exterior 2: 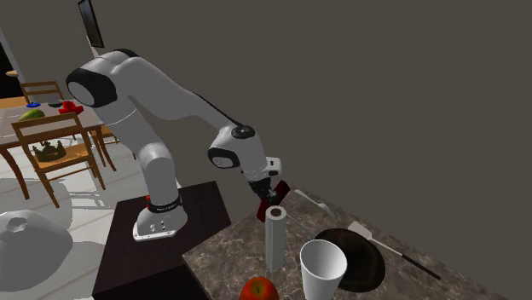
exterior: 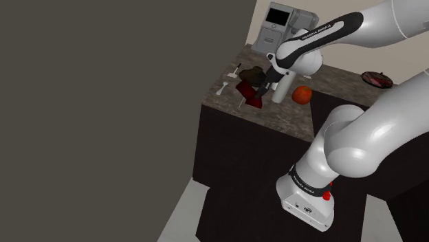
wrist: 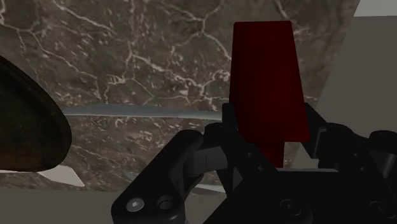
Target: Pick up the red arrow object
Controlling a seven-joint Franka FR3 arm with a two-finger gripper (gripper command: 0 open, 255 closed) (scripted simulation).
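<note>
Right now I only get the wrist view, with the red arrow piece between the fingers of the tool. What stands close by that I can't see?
Observer: A white upright cylinder stands on the counter, close to the tool and the red arrow object.
Operator: Anything past that cylinder?
Observer: A white cup with a red apple beside it, both farther from the tool than the cylinder.
Operator: And the rest of the counter?
Observer: In the shoulder view, a grey appliance stands at the counter's far end.
</note>
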